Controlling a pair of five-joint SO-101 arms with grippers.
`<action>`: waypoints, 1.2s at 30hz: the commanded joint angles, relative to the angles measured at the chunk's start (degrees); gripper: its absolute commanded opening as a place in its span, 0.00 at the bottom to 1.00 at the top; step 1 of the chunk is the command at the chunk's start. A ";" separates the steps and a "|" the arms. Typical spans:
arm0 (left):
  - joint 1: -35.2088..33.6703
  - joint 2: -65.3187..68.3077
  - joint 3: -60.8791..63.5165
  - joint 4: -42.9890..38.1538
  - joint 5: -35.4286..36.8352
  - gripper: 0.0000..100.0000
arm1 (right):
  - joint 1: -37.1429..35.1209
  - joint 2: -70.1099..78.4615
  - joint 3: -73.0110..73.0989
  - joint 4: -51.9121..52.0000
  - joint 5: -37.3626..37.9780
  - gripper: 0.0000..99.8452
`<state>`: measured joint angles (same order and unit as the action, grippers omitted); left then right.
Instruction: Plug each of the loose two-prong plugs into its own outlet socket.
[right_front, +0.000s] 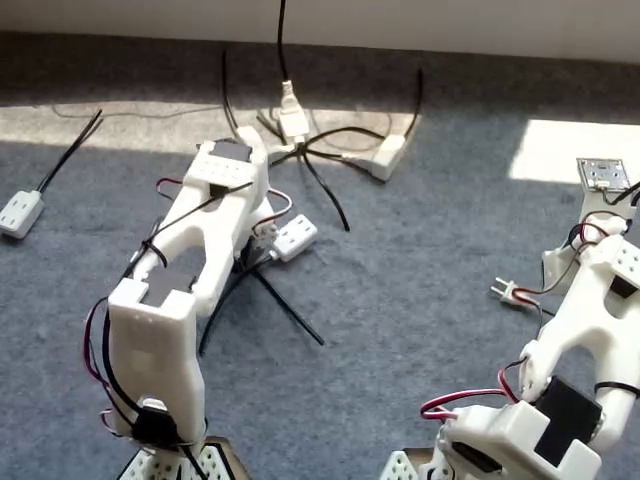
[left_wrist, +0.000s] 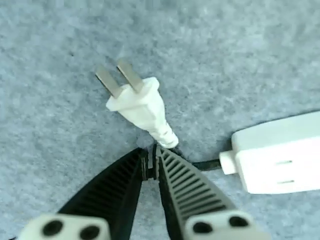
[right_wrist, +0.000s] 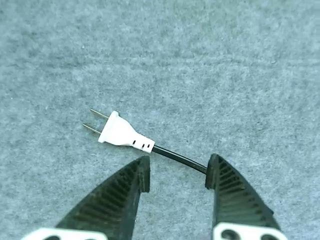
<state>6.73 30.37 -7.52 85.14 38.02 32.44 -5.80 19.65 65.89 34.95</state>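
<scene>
My left gripper (left_wrist: 151, 162) is shut on the black cord just behind a white two-prong plug (left_wrist: 137, 102), whose prongs point away from the fingers over the grey carpet. A white outlet socket (left_wrist: 280, 160) lies close beside it, also in the high view (right_front: 295, 237) next to the left arm (right_front: 205, 225). My right gripper (right_wrist: 177, 172) stands open above a second white plug (right_wrist: 117, 132); that plug's black cord (right_wrist: 177, 157) runs across between the fingertips. This second plug (right_front: 505, 291) lies on the carpet beside the right arm (right_front: 595, 290).
Another white outlet (right_front: 20, 213) lies at the far left and a third white block (right_front: 390, 155) at the back. A white adapter (right_front: 292, 118) with several black cables (right_front: 325, 195) sits at the back centre. A metal plate (right_front: 603, 175) is at the right edge.
</scene>
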 joint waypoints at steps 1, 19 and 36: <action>1.27 -0.92 -1.71 -0.18 4.75 0.05 | 0.84 -2.15 -0.31 -0.40 0.35 0.19; -4.09 -8.13 -2.86 -1.85 5.45 0.05 | 0.48 -2.15 -0.31 -0.57 0.53 0.19; -8.84 -5.85 -0.75 -12.66 5.45 0.06 | -2.33 -2.15 8.22 -5.85 0.62 0.19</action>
<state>-1.10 24.92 -7.96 74.24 43.47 31.56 -5.80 26.68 62.37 34.95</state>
